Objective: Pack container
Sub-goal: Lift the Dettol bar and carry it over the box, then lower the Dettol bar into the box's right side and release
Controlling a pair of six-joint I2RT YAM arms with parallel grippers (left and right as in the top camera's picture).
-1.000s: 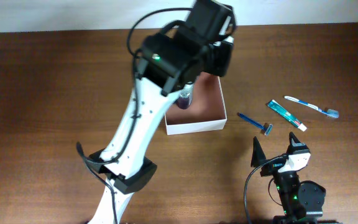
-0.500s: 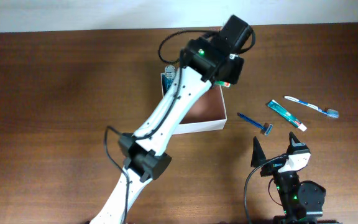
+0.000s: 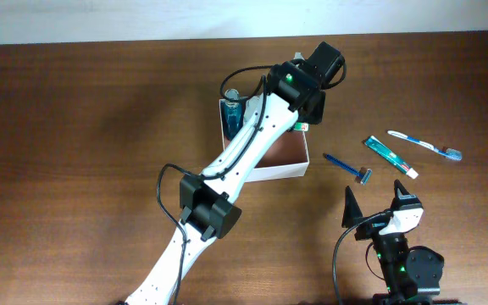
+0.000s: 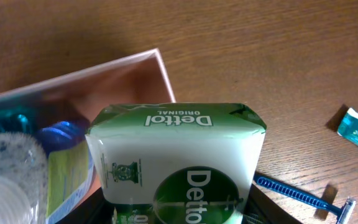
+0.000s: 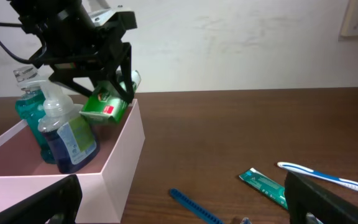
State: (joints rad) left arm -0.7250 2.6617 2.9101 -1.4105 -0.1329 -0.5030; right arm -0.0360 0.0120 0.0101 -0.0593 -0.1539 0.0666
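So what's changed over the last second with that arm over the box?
The left hand, gripping the Dettol soap pack, came down lower over the container's side nearest the razor, uncovering the teal bottle. Nothing was let go. The razor, toothpaste, toothbrush and open right hand stayed put.

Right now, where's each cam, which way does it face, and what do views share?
Overhead: above the table, straight down; box, left arm reaching over it, right arm parked bottom right.
Right wrist: low by the table, facing across to the box and back wall; own open right fingers in the bottom corners; left fingers holding soap.
Left wrist: above the box's wall, looking down; soap fills the lower middle of the frame, own fingers mostly hidden.
Shared: both wrists see soap, box, razor, toothpaste.
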